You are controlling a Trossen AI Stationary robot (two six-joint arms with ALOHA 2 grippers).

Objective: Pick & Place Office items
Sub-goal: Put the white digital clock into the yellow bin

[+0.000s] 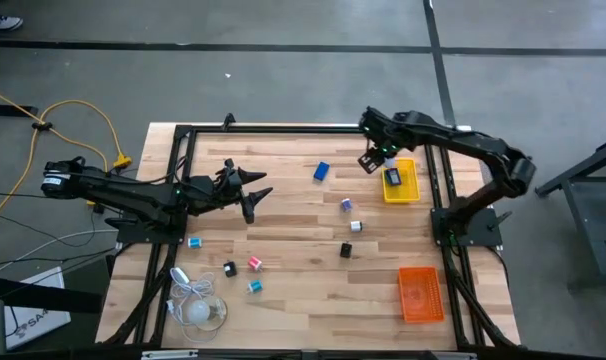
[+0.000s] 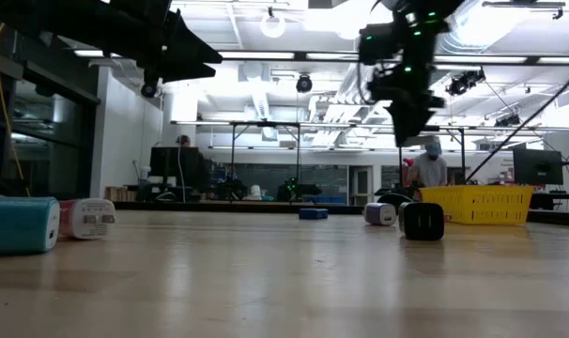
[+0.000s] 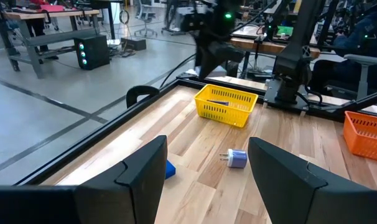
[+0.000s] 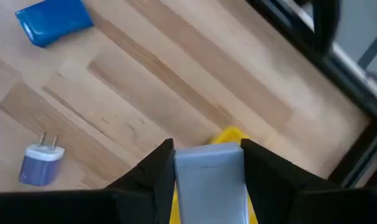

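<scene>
Wooden desk (image 1: 303, 250), office items scattered, yellow tray (image 1: 401, 182) at right.
Right gripper (image 1: 371, 160) above tray edge, clenched on pale grey block (image 4: 208, 180); left gripper (image 1: 255, 193) released, hovering; purple plug (image 4: 42, 163) prongs toward blue piece (image 4: 53, 22).

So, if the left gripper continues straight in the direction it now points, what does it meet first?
Probably nothing on the table nearby: it points almost level and would pass over the purple plug, which lies between the open left gripper's fingers in its wrist view. The yellow tray is beyond. Depth is unclear.
</scene>
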